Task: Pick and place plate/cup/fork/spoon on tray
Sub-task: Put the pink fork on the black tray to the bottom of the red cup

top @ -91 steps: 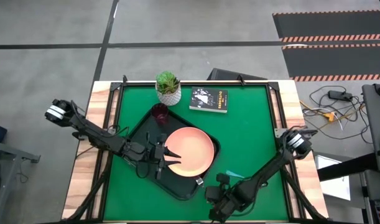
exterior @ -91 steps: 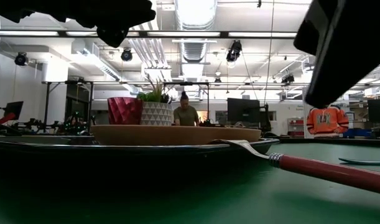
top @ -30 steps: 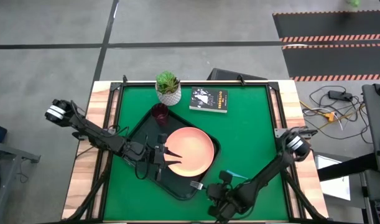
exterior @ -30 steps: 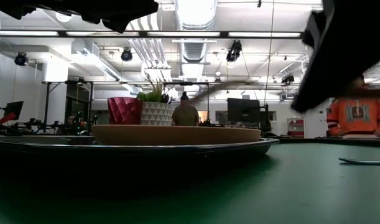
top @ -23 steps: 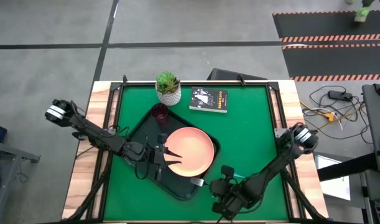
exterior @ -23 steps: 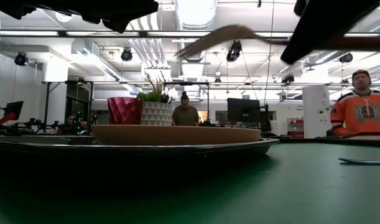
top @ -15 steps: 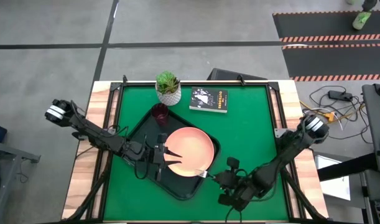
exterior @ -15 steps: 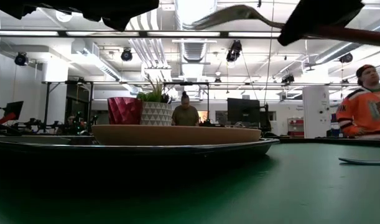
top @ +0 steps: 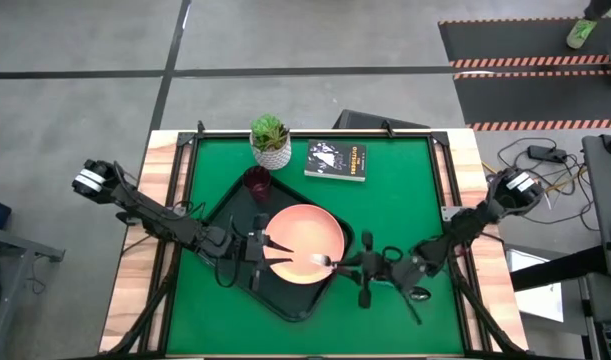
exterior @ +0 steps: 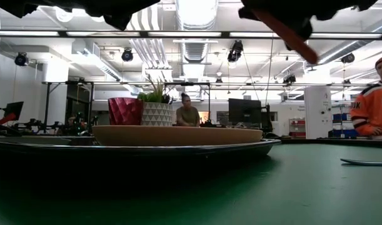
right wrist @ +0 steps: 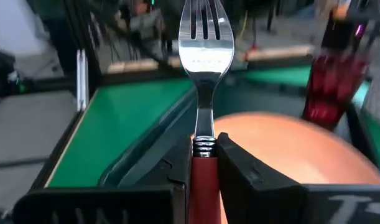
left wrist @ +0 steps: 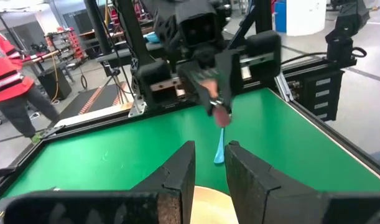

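Observation:
The black tray (top: 232,215) lies left of the table's middle. The pink plate (top: 300,232) and the dark red cup (top: 257,182) rest on it. My right gripper (top: 343,266) is shut on the pink-handled fork (top: 322,262), whose tines are above the plate's near right part. My left gripper (top: 273,250) is open and empty over the plate's left rim. The blue-handled spoon (left wrist: 219,148) lies on the green table below my right arm, mostly hidden in the high view. My right gripper pinches the fork's handle (right wrist: 202,163) between its two fingers, at the end next to the metal neck. The fingers run along the fork, about level, coming from the table's right side. The fork is lifted clear, tines (right wrist: 205,28) forward over the plate (right wrist: 283,140).
A white pot with a green plant (top: 271,142) and a small black book (top: 337,160) stand at the table's far edge. Bare green table lies right of the tray. A person in orange (exterior: 375,103) shows in the room behind.
My right gripper has risen from the table near the front edge and gone toward the far edge. It has turned so that its fingers point toward the table's left. The fork went with it, lifted clear, and its tines now hang over the plate.

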Tool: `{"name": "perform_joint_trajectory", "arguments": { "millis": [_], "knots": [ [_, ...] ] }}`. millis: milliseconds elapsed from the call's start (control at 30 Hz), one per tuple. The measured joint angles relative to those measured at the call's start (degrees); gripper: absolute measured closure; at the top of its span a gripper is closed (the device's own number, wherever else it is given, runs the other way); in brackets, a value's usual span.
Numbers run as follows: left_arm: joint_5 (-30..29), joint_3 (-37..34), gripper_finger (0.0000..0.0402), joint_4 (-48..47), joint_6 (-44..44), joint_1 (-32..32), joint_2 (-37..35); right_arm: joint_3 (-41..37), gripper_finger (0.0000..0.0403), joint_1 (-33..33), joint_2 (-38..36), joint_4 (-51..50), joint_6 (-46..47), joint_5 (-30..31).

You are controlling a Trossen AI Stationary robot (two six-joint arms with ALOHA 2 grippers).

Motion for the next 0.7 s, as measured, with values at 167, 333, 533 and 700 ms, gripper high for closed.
{"name": "perform_joint_trajectory", "arguments": {
  "millis": [167,333,533,700],
  "knots": [
    [0.0,0.0,0.0333,1.4,-2.9,0.0,0.0,-3.1,0.0363,-2.2,1.3,15.6,-9.6,-0.9],
    [0.4,-0.2,0.0333,2.9,-3.3,-0.1,0.0,-3.3,0.0363,-3.8,4.1,22.7,-14.2,-4.5],
    [0.5,-0.3,0.0333,2.9,-6.0,-0.1,0.0,-3.3,0.0363,-5.0,8.5,29.9,-16.6,-6.4],
    [0.9,-0.3,0.0333,2.8,-6.1,-0.1,0.0,-3.3,0.0363,-5.1,13.0,38.7,-19.9,-7.9]
  ]
}}
